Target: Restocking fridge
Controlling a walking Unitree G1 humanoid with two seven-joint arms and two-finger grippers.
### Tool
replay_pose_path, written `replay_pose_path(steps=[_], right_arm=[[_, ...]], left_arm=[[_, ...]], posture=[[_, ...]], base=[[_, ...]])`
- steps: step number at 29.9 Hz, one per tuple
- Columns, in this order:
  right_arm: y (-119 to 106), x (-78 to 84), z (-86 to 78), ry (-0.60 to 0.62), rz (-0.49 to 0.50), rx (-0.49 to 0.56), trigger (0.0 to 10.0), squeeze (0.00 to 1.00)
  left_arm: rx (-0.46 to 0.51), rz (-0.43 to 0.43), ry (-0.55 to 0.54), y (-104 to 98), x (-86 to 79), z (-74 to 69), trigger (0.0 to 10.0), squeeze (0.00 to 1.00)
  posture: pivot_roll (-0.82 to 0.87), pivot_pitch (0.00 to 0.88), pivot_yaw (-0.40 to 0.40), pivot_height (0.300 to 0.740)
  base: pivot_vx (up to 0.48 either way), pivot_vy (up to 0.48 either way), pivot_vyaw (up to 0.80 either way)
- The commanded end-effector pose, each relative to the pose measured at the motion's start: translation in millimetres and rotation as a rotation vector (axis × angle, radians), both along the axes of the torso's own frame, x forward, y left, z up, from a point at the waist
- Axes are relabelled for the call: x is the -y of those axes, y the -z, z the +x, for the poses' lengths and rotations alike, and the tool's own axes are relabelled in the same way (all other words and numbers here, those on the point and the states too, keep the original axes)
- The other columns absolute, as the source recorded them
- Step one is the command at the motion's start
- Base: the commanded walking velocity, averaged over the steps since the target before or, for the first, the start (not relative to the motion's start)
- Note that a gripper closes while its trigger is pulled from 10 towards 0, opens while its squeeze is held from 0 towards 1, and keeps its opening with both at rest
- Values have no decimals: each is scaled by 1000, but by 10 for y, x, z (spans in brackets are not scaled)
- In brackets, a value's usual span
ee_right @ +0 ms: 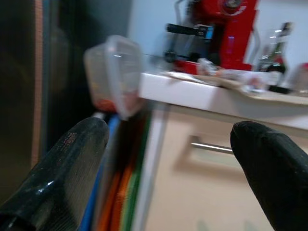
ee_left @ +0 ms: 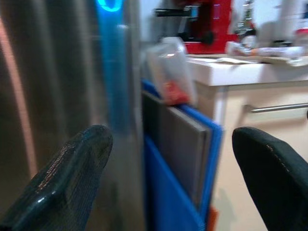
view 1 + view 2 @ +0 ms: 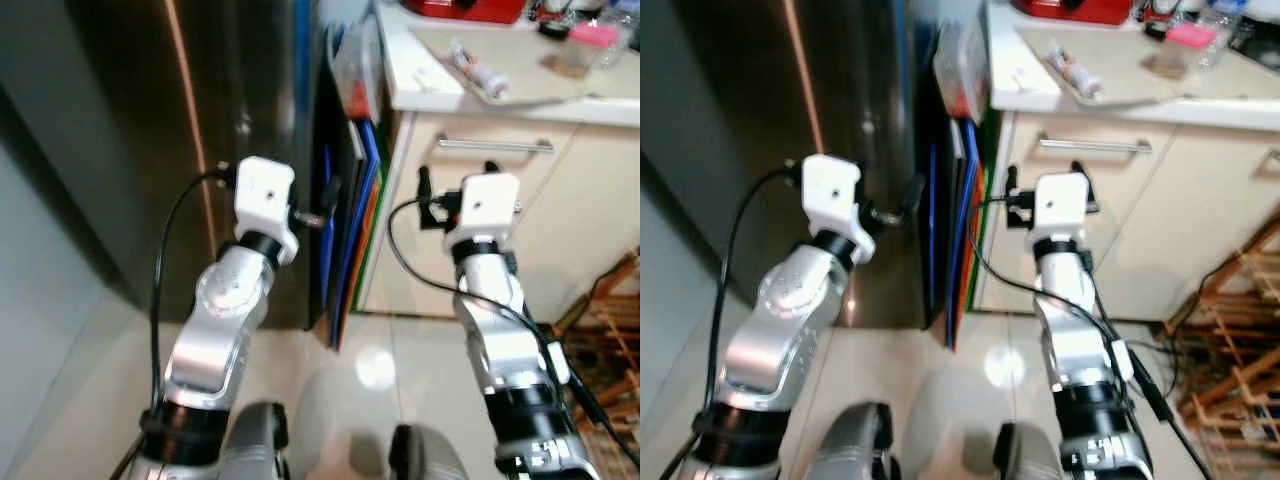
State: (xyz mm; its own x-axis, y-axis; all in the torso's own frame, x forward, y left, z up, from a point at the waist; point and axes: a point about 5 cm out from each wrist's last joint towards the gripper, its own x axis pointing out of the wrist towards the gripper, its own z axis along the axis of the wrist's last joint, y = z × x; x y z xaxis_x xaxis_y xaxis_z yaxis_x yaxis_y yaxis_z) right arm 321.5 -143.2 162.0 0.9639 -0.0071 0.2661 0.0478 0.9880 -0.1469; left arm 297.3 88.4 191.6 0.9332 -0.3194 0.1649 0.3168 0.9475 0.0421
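We stand before the tall steel fridge [image 3: 180, 120], its door closed, which takes the left part of the head views; this is the thing the task concerns, and nothing to put in it is held yet, so we judge the restocking is only at its beginning. To the right of it stands a cream cabinet [image 3: 500, 220] with a bar handle, and its tabletop [image 3: 440, 85] carries a red appliance [image 3: 470, 8] and some small items, too blurred to name. In the narrow gap between fridge and cabinet several flat coloured boards [image 3: 352, 200] are stored on edge, probably to keep them out of the way, with a clear plastic container [image 1: 115, 72] resting on top of them. Both silver arms are raised forward, bent at the elbow. The left gripper [image 2: 168, 178] points toward the fridge's edge, the right gripper [image 1: 173, 173] toward the cabinet. The jaws of each are spread wide and hold nothing.
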Motion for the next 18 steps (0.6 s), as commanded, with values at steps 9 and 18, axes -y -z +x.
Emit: replay_pose_path(steps=[9,18], right_arm=[[-25,5,4,5,9,11,10000,0],[-20,-5,4,3,19,10,10000,0]], left_arm=[[-3,-1,-4,-5,46,11,10000,0],[-16,-17,-10,-12,20,45,10000,0]], posture=[[-13,22,-1,650],[-13,24,1,650]], base=[[0,-458,129],[0,-427,0]])
